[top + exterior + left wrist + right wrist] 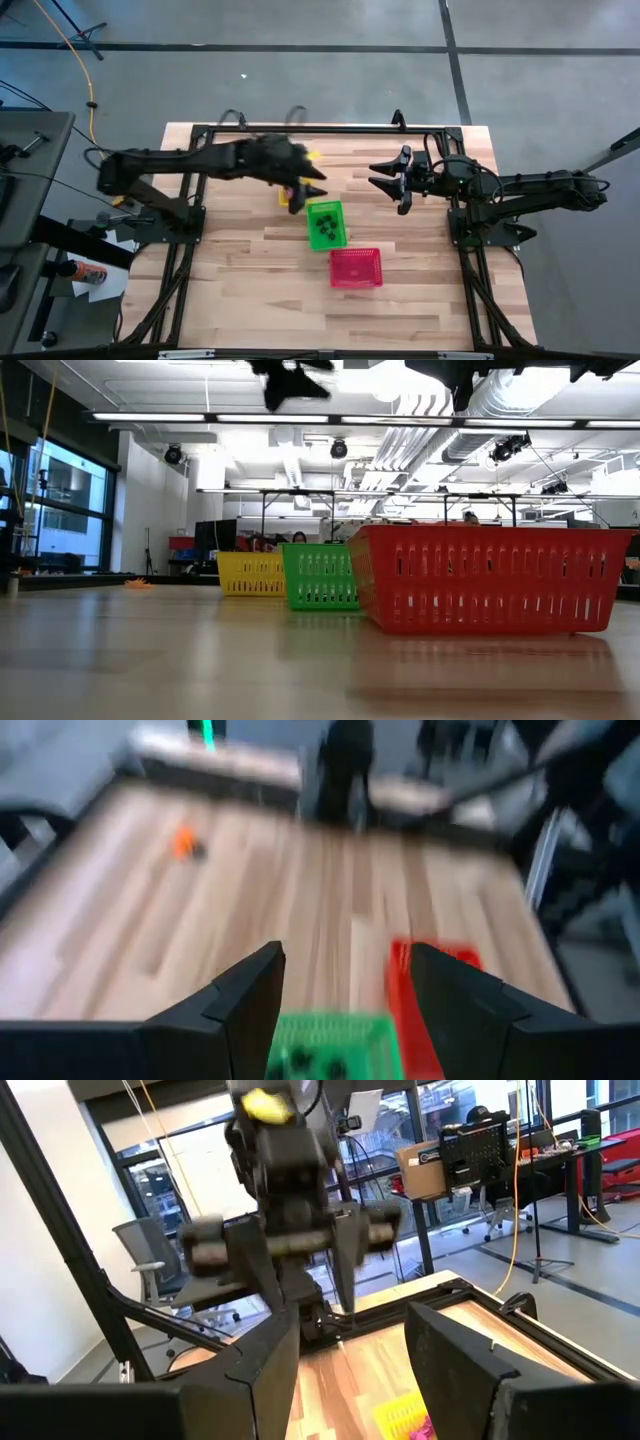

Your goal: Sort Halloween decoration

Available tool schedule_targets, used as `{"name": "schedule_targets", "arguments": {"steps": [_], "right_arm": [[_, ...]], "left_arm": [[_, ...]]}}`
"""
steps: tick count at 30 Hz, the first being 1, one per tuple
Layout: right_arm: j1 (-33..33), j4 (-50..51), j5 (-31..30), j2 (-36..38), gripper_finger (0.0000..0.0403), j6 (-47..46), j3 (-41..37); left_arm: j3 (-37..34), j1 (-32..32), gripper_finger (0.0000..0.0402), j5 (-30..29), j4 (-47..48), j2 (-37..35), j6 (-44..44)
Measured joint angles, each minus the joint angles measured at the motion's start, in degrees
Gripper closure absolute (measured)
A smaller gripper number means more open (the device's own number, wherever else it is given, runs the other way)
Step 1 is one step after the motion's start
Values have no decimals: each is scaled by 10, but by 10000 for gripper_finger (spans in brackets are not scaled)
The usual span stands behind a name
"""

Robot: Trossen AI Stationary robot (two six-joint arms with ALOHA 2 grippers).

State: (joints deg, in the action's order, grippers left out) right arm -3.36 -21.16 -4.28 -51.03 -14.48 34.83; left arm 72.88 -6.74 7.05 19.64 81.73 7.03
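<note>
Risk: left end effector [305, 190], fingers spread and empty, hangs over the yellow basket [290, 192]; a hurried descent could knock it.

Green basket [326, 224]: dark trinkets [324, 228].

Red basket [356, 268]: empty.

Orange trinket [183, 842]: loose on tabletop [240, 280].

Right end effector [392, 178]: spread, empty (waiting).

The table [250, 300] is pale wood in butcher-block strips, smooth with a soft sheen. The red basket [490, 578], green basket [320, 576] and yellow basket [250, 573] are slotted, slightly glossy plastic. The left gripper [345, 1010] has matt black fingers [245, 1005]
</note>
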Motion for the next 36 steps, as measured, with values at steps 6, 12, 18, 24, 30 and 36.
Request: {"name": "schedule_targets", "arguments": {"steps": [6,12,18,24,30,36], "right_arm": [[0,-1,0,0,224,0,0],[0,-1,0,0,224,0,0],[0,-1,0,0,224,0,0],[0,-1,0,0,224,0,0],[0,-1,0,0,224,0,0],[0,-1,0,0,224,0,0]], "left_arm": [[-111,0,193,-34,-132,-116,45],[-214,0,193,-59,-229,-202,94],[-297,1,193,-62,-330,-247,138],[-318,1,193,-63,-364,-252,139],[-318,1,193,-63,-363,-252,139],[-318,1,193,-63,-363,-252,138]]}}
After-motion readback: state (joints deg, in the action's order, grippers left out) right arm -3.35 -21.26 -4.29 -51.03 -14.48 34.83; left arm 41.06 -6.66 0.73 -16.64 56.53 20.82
